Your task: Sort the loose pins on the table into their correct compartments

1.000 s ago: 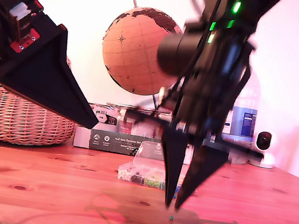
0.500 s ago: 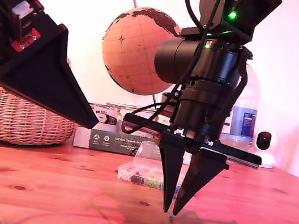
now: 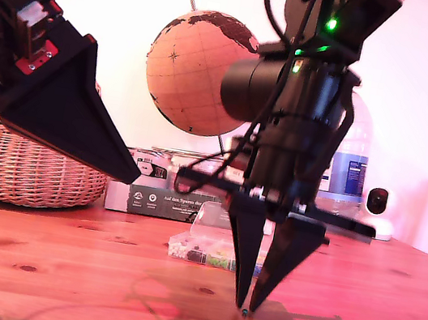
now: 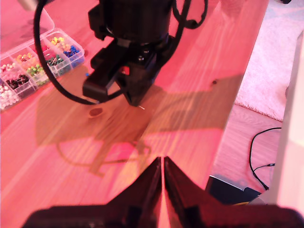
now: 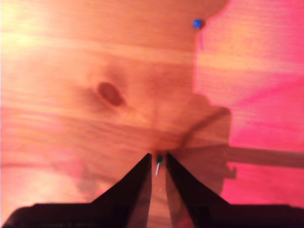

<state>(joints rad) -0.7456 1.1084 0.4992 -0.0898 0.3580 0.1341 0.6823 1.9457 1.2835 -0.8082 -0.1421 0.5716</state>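
Exterior cam sits low, near level w/ the table [image 3: 57, 265], looking across it toward the globe [image 3: 196, 71] at the back, w/ my second gripper [image 3: 246, 307] close in front of the globe. First wrist cam looks down from higher up and further off, taking in the second arm, the table and the compartments [image 4: 33, 66]. Second wrist cam looks steeply down, v. close to the wood; all three share the table patch under my second gripper.

Green pin and blue pin on the table [image 3: 57, 265] around my second gripper [image 3: 246, 308] — organiser box [image 3: 207, 249] seemingly behind.
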